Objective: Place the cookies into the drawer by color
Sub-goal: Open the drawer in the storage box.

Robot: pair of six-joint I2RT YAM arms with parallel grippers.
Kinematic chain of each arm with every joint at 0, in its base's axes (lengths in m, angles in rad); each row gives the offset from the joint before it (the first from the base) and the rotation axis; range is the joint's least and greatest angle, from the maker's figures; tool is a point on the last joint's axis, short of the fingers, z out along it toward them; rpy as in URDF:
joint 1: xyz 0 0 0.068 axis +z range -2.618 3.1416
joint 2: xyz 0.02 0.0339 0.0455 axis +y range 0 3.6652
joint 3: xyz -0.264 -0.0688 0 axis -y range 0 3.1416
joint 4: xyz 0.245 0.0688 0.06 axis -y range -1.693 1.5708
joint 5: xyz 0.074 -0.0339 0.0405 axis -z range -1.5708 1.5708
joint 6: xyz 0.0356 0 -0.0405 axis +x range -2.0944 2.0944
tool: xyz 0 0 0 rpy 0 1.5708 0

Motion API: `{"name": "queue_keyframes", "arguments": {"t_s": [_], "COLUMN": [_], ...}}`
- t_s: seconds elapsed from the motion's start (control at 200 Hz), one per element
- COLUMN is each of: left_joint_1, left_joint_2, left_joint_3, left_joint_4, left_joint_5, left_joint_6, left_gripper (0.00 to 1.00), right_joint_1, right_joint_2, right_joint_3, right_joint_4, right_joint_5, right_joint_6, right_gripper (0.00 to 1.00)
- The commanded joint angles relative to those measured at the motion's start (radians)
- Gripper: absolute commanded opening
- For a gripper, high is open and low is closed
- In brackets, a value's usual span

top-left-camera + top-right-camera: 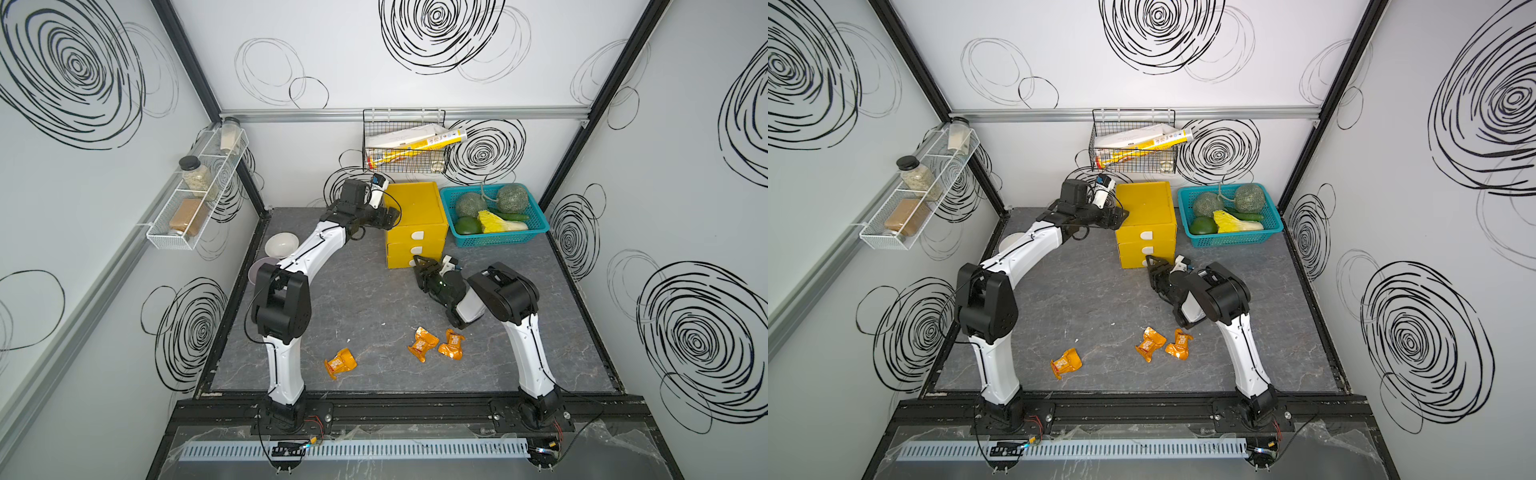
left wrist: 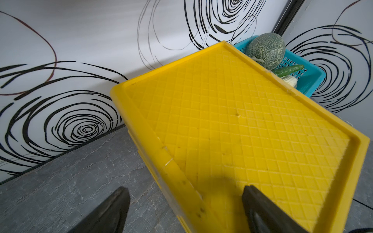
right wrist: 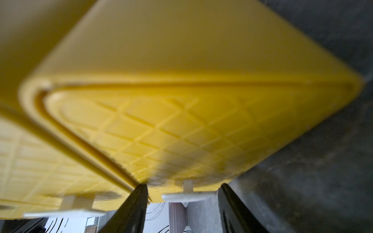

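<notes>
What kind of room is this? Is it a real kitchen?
Probably a pretend kitchen booth for testing robots. A wall rack holds spice jars, a teal basket holds vegetables, and the left arm and right arm are bolted to a rail in front.

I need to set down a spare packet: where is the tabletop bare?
Bare: the middle, between yellow drawer cabinet, left arm and orange packets; also the right side, before the teal basket. Crowded: the cabinet's front, at the right gripper, and by the white bowl.
</notes>
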Motion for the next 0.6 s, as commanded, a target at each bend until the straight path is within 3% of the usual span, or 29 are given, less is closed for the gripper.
{"name": "queue_keyframes", "arguments": {"t_s": [0.0, 0.39, 0.596], "left_joint_1": [0.001, 0.004, 0.004], "left_joint_2": [-0.008, -0.021, -0.022], "left_joint_3": [-0.029, -0.035, -0.035], "left_joint_4": [-0.060, -0.060, -0.060], "left_joint_5": [-0.008, -0.010, -0.011], "left_joint_6": [0.016, 0.017, 0.016], "left_gripper": [0.93, 0.93, 0.93], "right_joint_1": [-0.001, 0.002, 0.003], "right_joint_2": [0.048, 0.046, 0.030], "right_joint_3": [0.015, 0.010, -0.013], "right_joint_4": [-0.100, -0.105, -0.094], "right_joint_5": [0.033, 0.059, 0.060], "right_joint_6": [-0.008, 0.002, 0.006], "right_gripper": [0.59, 0.39, 0.38]}}
